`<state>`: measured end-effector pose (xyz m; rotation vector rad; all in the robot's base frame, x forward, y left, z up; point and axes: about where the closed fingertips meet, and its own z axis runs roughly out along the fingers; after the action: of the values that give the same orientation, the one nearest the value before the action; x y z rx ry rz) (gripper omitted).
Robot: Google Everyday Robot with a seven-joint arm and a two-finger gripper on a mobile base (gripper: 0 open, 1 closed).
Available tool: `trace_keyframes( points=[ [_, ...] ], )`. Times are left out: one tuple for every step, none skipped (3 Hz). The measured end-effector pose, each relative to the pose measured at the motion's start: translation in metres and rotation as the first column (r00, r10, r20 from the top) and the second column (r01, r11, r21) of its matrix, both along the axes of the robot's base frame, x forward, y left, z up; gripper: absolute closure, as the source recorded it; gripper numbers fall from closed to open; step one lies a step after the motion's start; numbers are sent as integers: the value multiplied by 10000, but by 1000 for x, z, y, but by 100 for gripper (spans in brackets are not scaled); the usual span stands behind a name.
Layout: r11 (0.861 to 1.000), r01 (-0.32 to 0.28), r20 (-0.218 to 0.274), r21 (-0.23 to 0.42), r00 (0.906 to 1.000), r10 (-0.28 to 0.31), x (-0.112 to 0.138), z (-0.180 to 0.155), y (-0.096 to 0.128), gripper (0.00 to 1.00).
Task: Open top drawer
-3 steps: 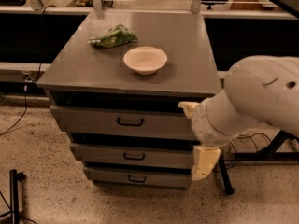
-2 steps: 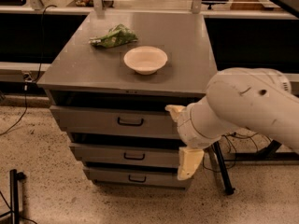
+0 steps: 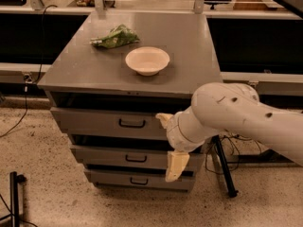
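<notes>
The top drawer (image 3: 94, 121) is the widest grey drawer, just under the cabinet top, with a small black bar handle (image 3: 132, 124) centred on its front. A dark gap shows above its front; its inside is hidden. My gripper (image 3: 164, 148) is on a thick white arm (image 3: 236, 119) that reaches in from the right. It hangs in front of the right part of the drawers, to the right of the handle and apart from it. Its two cream fingers (image 3: 174, 166) are spread, one by the top drawer front and one lower, and they hold nothing.
Two narrower grey drawers (image 3: 118, 157) sit below the top one. On the cabinet top (image 3: 189, 46) lie a white bowl (image 3: 147, 60) and a green bag (image 3: 115, 37). A black stand leg (image 3: 224, 167) stands right of the cabinet, and a black post (image 3: 15, 197) at the lower left.
My arm and gripper have moved left across the drawer fronts, closer to the top drawer's handle. The drawers, bowl and bag have not moved.
</notes>
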<state>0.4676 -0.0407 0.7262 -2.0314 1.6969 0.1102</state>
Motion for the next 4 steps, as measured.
trace_keyframes(
  points=[
    [9994,80,39,348,10000,-81,25,-22,9,0],
    [9983,182,409,550,9990,-205,57,-40,19,0],
    [9983,182,409,550,9990,-205,57,-40,19,0],
    [9995,290,450,115,9986,-295,74,-51,20,0]
  ],
)
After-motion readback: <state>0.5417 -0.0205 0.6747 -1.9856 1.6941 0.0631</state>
